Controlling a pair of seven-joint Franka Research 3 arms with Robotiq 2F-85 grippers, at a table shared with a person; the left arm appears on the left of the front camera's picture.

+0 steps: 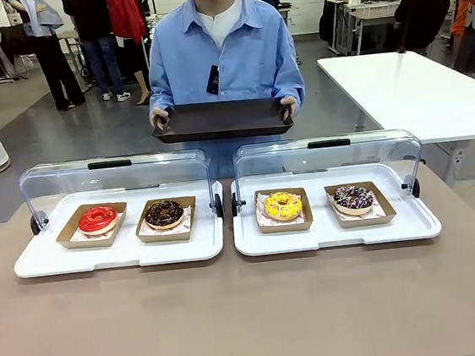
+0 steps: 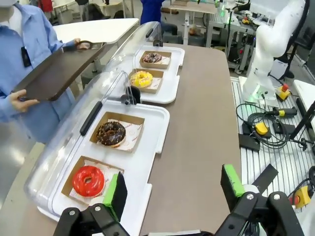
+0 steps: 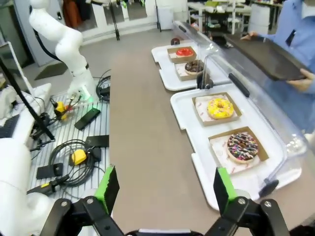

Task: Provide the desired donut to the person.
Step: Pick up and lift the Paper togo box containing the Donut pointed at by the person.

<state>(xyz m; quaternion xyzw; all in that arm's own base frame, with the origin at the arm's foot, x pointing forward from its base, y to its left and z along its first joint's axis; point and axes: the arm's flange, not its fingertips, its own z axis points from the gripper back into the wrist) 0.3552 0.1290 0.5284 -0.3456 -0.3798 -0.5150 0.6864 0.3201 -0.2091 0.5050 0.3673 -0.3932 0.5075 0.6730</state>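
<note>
The person [image 1: 223, 56] in a light blue shirt stands at the far side, holding a dark tray [image 1: 221, 120] with both hands. Four donuts lie in brown paper boats on two white trays: a red donut [image 1: 97, 218] and a chocolate donut [image 1: 164, 213] on the left tray [image 1: 118, 252], a yellow donut [image 1: 282, 206] and a sprinkled chocolate donut [image 1: 353, 198] on the right tray [image 1: 337, 234]. My left gripper [image 2: 173, 189] hangs open over the table edge near the red donut [image 2: 88, 180]. My right gripper [image 3: 164, 189] is open too, short of the sprinkled donut [image 3: 241, 146].
Each white tray has a clear lid [image 1: 114, 178] swung up at its far side, between the donuts and the person. Brown tabletop [image 1: 252, 312] lies bare in front of the trays. Cables and boxes [image 3: 74, 157] lie on the robot's base beside the table.
</note>
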